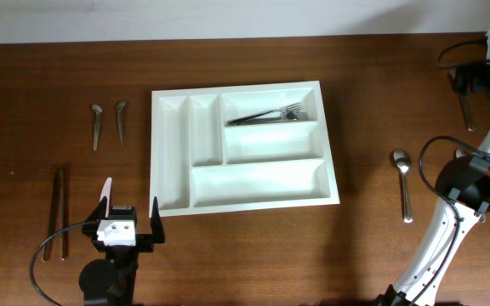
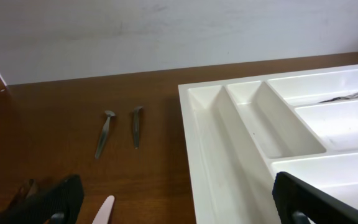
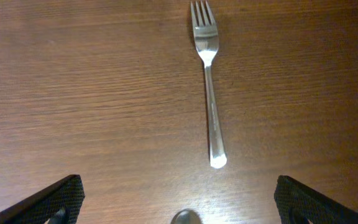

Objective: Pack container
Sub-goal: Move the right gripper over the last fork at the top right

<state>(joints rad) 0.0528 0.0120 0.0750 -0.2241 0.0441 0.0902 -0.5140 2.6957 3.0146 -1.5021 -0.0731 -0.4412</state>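
The container (image 1: 262, 183) is a white five-compartment tray at mid-table, also in the left wrist view (image 2: 210, 155). Its upper long compartment holds forks (image 1: 270, 114). My left gripper (image 1: 129, 223) hovers open and empty off the tray's near-left corner, with its right finger (image 2: 309, 199) over the tray's edge. In the right wrist view my right gripper (image 3: 182, 196) is open above bare wood. A steel fork (image 3: 210, 93) lies straight ahead of it, tines pointing away. A spoon bowl (image 3: 186, 218) peeks in at the bottom edge.
Two short spoons (image 1: 96, 126) (image 1: 121, 121) lie left of the tray. Long dark sticks (image 1: 58, 212) lie at the far left. A pale pointed piece (image 1: 105, 194) sits by my left finger. A spoon (image 1: 403, 183) lies right of the tray, near the right arm (image 1: 462, 183).
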